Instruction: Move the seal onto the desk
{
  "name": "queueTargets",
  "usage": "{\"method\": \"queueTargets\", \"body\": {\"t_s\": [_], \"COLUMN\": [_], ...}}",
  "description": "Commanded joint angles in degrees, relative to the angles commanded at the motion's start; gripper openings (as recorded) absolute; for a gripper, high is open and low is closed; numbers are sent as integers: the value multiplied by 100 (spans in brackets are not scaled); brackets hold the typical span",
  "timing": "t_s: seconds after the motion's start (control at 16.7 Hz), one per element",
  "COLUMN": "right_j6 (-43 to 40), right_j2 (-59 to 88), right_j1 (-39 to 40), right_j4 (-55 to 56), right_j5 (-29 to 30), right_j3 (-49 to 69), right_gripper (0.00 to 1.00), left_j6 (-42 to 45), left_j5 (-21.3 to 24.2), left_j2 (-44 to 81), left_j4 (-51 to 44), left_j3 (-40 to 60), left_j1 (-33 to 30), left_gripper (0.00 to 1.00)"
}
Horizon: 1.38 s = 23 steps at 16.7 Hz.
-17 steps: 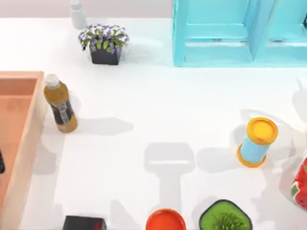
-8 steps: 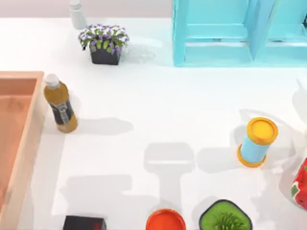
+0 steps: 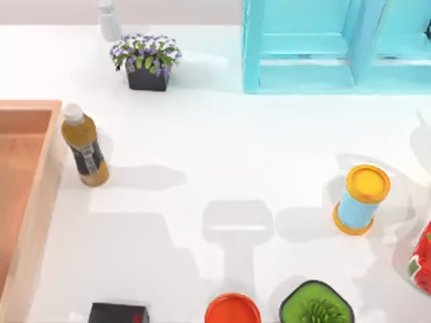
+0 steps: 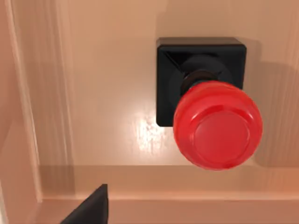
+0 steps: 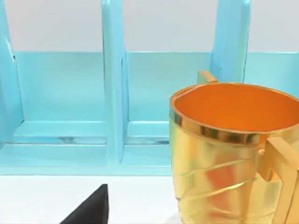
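The left end effector (image 4: 88, 210) hangs above the inside of the tray (image 4: 93, 93), and from its wrist camera one dark fingertip shows near the tray's inner wall; whether it is released or clenched I cannot tell. The seal (image 4: 210, 112) stands upright on the tray floor a little way off from that fingertip, untouched, black square base down and glossy red knob up. It sits close to a corner of the tray, near the wall.

The right end effector (image 5: 88, 210) also shows a single dark fingertip, low over the desk (image 5: 46, 196); its state I cannot tell either. A gold cup (image 5: 229, 154) with an orange inside stands right before it, and the shelf (image 5: 112, 93) rises behind.

From above, the tray (image 3: 34, 202) lies at the left edge of the desk (image 3: 222, 148). A bottle (image 3: 84, 145) stands just beside its rim. Farther back is a flower pot (image 3: 147, 62), with the shelf (image 3: 323, 47) at the rear right. A blue can with yellow lid (image 3: 361, 198) stands at right. Along the near edge sit a black box (image 3: 118, 313), an orange lid (image 3: 232, 309) and a green plant pot (image 3: 316, 306).
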Motion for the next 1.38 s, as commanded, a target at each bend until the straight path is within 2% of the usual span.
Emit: {"method": "queueTargets", "body": {"t_s": [0.36, 0.84, 1.2, 1.38], "right_j6": [0, 0, 0, 0], "right_j2": [0, 0, 0, 0], "right_j1": [0, 0, 0, 0], "right_j4": [0, 0, 0, 0], "right_j5": [0, 0, 0, 0], "right_j3": [0, 0, 0, 0], "right_gripper": [100, 100, 100, 100], "left_j6": [-8, 33, 43, 43], "left_j5": [0, 1, 1, 1], "left_j2": [15, 426, 496, 496], "left_j4": [93, 2034, 2282, 2282], "left_j3": [-94, -1574, -1798, -1798], "left_j1": [-19, 25, 34, 34], "left_gripper": [100, 100, 100, 77]}}
